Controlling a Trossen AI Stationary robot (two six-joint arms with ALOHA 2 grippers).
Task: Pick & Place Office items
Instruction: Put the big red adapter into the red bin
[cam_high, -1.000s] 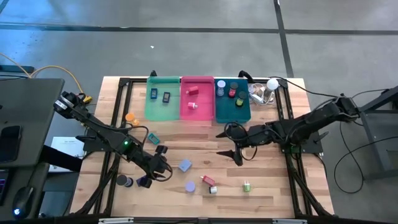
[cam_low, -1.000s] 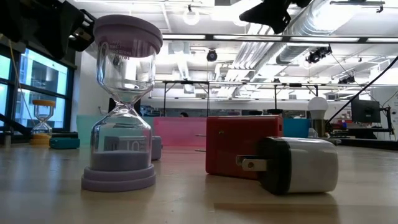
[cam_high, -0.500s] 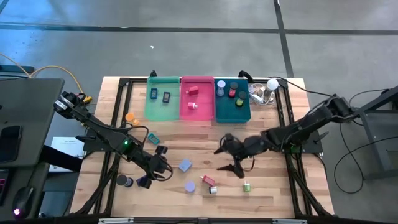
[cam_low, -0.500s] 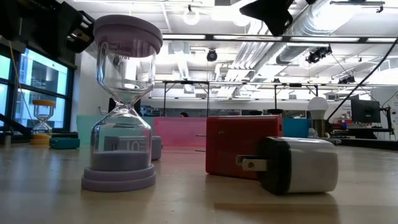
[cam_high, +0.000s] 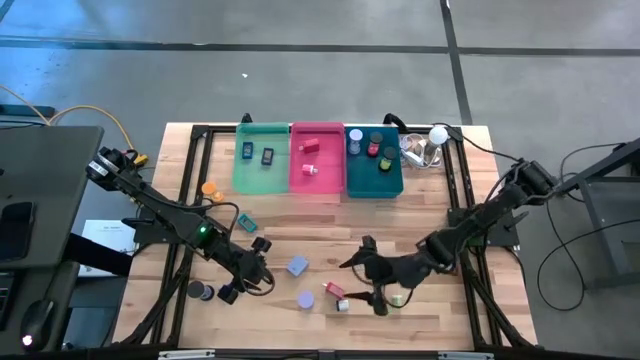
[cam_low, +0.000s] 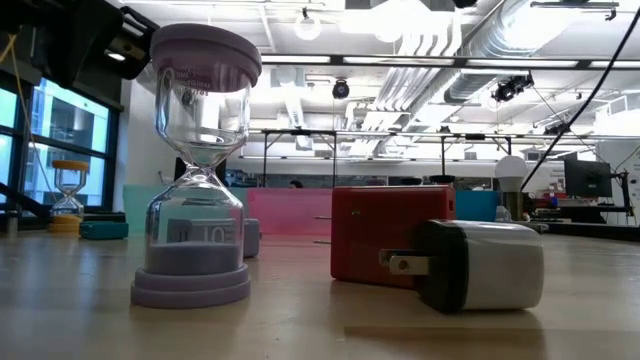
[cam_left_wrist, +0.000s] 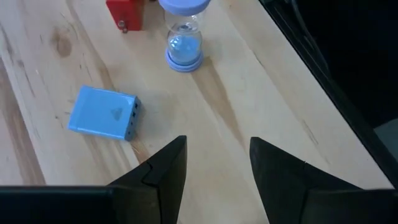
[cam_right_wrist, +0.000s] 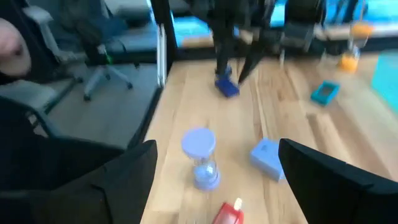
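The right gripper (cam_high: 372, 283) is well above the near middle of the table (cam_high: 430, 215), fingers spread wide apart with nothing between them. Below it sit the red plug block (cam_high: 333, 290), touching a white adapter (cam_high: 342, 305), and the small green-topped piece (cam_high: 397, 298). In its wrist view the lavender hourglass (cam_right_wrist: 200, 157) stands upright between the two fingers (cam_right_wrist: 109, 180), with a blue block (cam_right_wrist: 267, 157) close by.

Over on the left, the left gripper (cam_high: 262, 279) hovers near the near-left part of the table, fingers apart and empty; the blue block (cam_left_wrist: 103, 113) lies just ahead of it, and a dark roll (cam_high: 201, 291) and a dark clip (cam_high: 230, 293) rest close to its side.

At the far side, the green bin (cam_high: 259, 172), pink bin (cam_high: 316, 172) and teal bin (cam_high: 372, 172) each hold a few small items. An orange hourglass (cam_high: 209, 188) and a teal piece (cam_high: 247, 225) sit on the left.
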